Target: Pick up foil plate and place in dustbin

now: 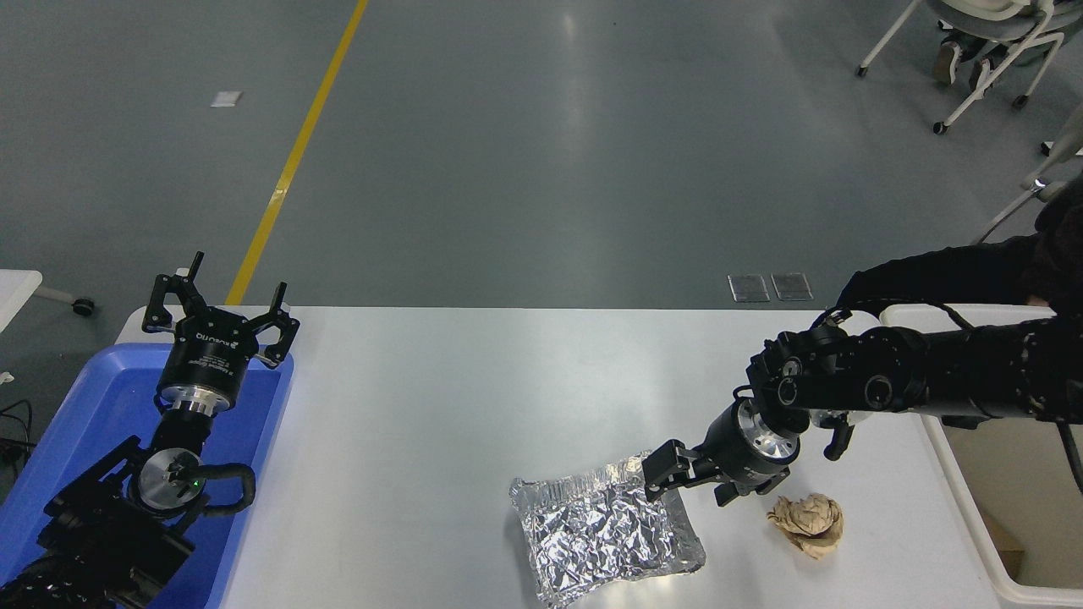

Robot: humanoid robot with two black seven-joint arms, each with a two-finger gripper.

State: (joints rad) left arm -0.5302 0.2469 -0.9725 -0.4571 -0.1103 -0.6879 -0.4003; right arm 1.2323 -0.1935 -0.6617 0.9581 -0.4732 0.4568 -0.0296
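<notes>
Now the crinkled, shiny foil plate [602,529] lies at seven o'clock from the right tool [668,482], whose spread fingers straddle its ribbed rim.

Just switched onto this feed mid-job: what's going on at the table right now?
The right gripper is down at the far right corner of the foil plate, jaws open around its rim, not yet closed on it. The plate lies flat on the white table, with a crumpled brown paper ball beside it. The dustbin waits at the table's right end. The left gripper is parked over the blue tray.
</notes>
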